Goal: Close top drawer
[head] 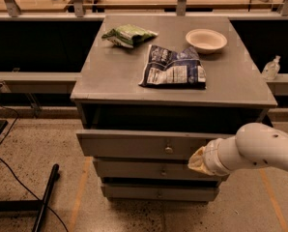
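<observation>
The top drawer (134, 144) stands pulled out, end effector (197, 161) at its front.
It sits at the panel just right of the knob (168, 150) (closed).

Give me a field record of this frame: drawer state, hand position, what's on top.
top drawer: pulled out, dark gap behind its front panel; not closed yet
knob: centre of panel, nothing holding it
hand: at the right end of the top drawer's front, below knob height; contact unclear
lower drawers: two, set further back than the top one
cabinet top: green bag back left, blue chip bag centre, white bowl back right
</observation>
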